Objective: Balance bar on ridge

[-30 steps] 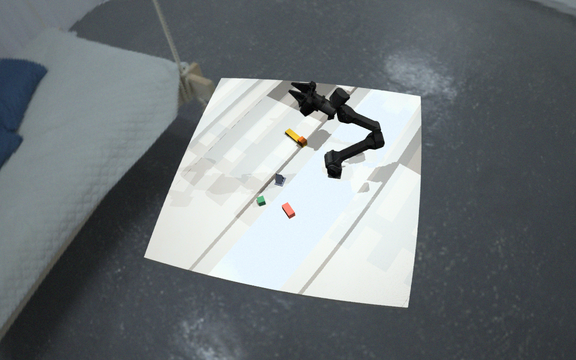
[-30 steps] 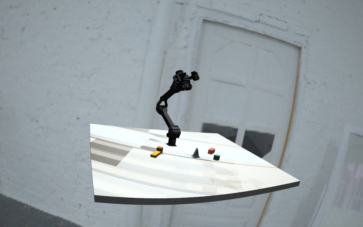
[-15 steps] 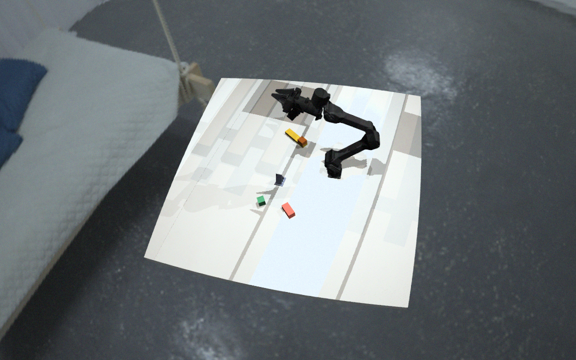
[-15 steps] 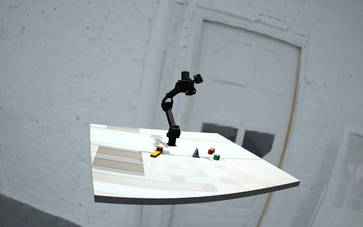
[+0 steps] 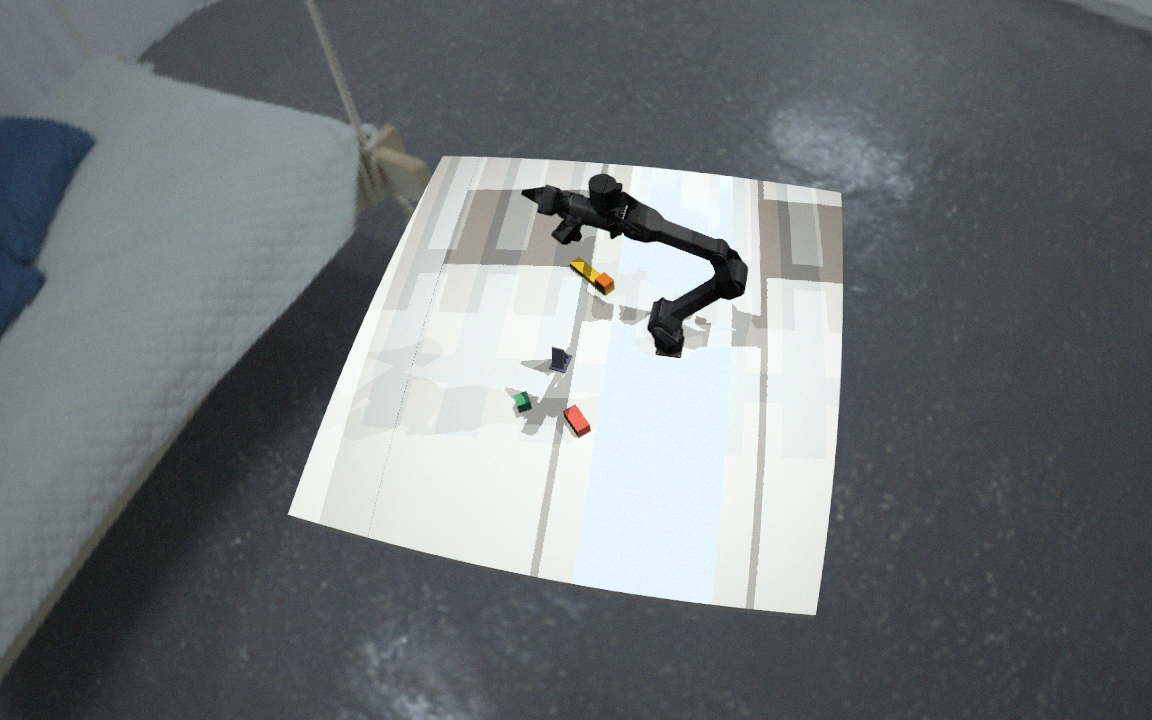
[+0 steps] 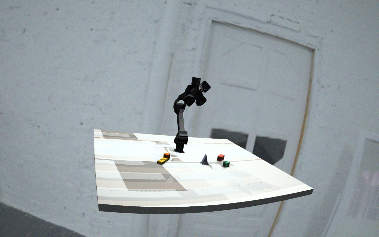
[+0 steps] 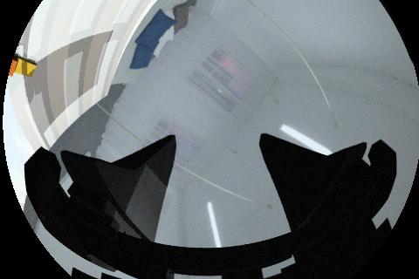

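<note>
Pincer [image 5: 533, 195] [image 6: 203, 93] [image 7: 219, 139] spread high over my patterned counter [image 5: 652, 501] [image 6: 143, 197] [image 7: 52, 17]! Exterior catches a panelled door [image 6: 261, 67] behind; top instead gives me a quilted bed [image 5: 177, 205], left.

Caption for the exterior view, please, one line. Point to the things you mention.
End effector [image 6: 205, 93] raised above the table, yellow-orange bar [image 6: 163, 160] off the dark ridge [image 6: 204, 160].
</note>
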Robot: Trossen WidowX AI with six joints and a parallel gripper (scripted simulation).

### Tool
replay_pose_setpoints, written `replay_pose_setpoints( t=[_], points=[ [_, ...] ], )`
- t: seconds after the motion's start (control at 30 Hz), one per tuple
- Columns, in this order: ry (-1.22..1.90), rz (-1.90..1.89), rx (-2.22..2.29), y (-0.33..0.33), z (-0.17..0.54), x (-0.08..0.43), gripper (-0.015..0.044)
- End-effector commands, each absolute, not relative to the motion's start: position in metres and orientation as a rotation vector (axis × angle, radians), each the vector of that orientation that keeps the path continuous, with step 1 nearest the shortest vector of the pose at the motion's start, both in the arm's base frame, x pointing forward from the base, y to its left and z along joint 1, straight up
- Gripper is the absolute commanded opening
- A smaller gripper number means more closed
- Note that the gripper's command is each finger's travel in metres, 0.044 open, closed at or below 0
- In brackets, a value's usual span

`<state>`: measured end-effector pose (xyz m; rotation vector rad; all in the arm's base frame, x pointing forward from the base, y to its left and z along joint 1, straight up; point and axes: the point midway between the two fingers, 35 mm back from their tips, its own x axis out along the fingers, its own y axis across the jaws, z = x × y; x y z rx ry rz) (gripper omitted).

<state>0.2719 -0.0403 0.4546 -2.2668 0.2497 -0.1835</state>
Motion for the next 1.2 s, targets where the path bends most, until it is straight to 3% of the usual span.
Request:
replay_pose_setpoints(
  t=[0.0, 0.57, 1.17],
  points=[
    [0.31, -0.116, -2.178, -0.05, 0.436, 0.287, 0.0315],
    [0.602, 0.042, -1.629, -0.098, 0.357, 0.32, 0.0315],
    [0.912, 0.038, -0.98, -0.141, 0.277, 0.323, 0.0315]
  ],
)
